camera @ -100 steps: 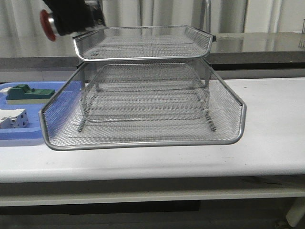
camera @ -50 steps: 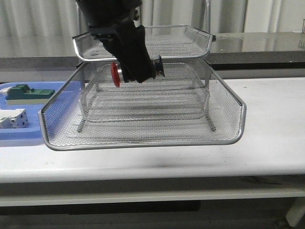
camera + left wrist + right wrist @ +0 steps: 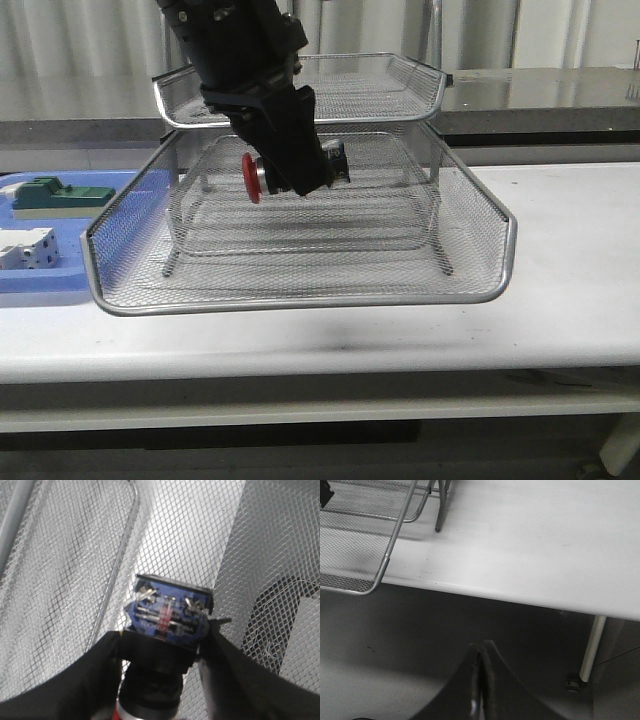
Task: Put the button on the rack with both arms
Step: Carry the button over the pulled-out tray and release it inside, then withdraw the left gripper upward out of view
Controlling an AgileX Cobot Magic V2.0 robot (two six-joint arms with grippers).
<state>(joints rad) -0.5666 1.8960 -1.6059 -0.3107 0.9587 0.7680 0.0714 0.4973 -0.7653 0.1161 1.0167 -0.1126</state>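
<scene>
Clamped on the button, our left claw hangs over the rack toward its 10 o'clock, while our right claw, pressed together, idles off the table; next, we judge, lower and release.

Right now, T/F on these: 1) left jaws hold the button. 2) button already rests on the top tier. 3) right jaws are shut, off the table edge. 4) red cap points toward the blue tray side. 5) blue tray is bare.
1) True: the left gripper is shut on the button.
2) False: it hangs in the grip over the rack, below the top tier.
3) True: the right gripper is shut, beyond the table edge.
4) True: cap faces the blue tray.
5) False: it holds a green-topped block and a white block.
</scene>
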